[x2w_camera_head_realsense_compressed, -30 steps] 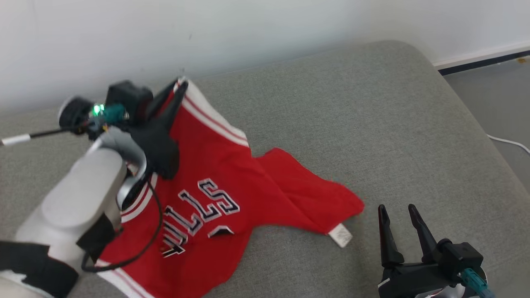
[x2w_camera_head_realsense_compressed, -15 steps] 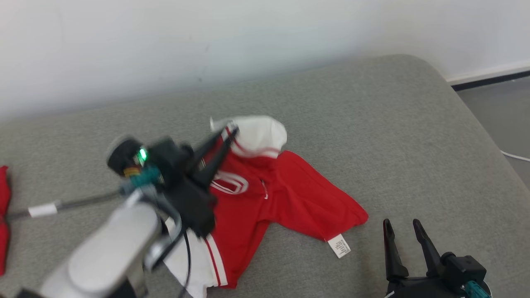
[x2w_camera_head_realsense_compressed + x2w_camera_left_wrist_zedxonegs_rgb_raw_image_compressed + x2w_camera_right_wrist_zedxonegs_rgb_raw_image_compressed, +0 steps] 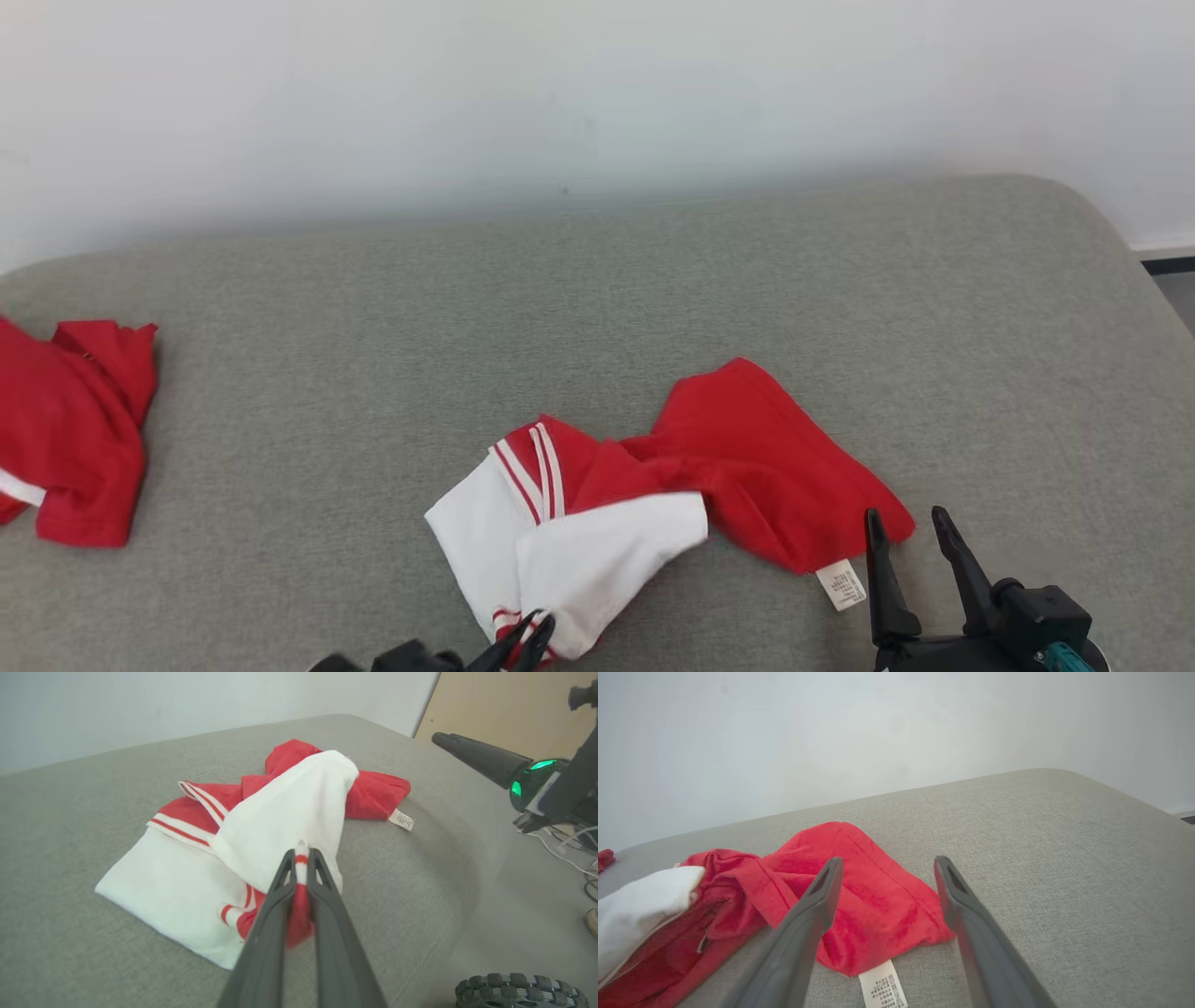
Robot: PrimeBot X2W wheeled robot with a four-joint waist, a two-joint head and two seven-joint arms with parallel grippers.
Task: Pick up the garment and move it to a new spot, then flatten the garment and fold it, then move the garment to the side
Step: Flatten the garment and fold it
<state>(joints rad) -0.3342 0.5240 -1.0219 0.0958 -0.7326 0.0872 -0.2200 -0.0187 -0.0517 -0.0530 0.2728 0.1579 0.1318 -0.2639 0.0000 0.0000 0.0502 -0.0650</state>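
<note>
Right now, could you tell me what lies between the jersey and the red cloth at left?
Bare grey cushion separates jersey and red cloth; head view.

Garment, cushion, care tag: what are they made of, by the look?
Garment: soft matte knit, maybe cotton or polyester; it drapes and creases. Cushion: grey woven upholstery, fine weave visible. Care tag: thin white printed label, likely woven or satin.

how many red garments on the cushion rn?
2. One red-and-white garment lies crumpled midway along the cushion, near edge pinched in the left hand. A second red garment sits at the left end, cut off by the head view's edge; more may be hidden.
</note>
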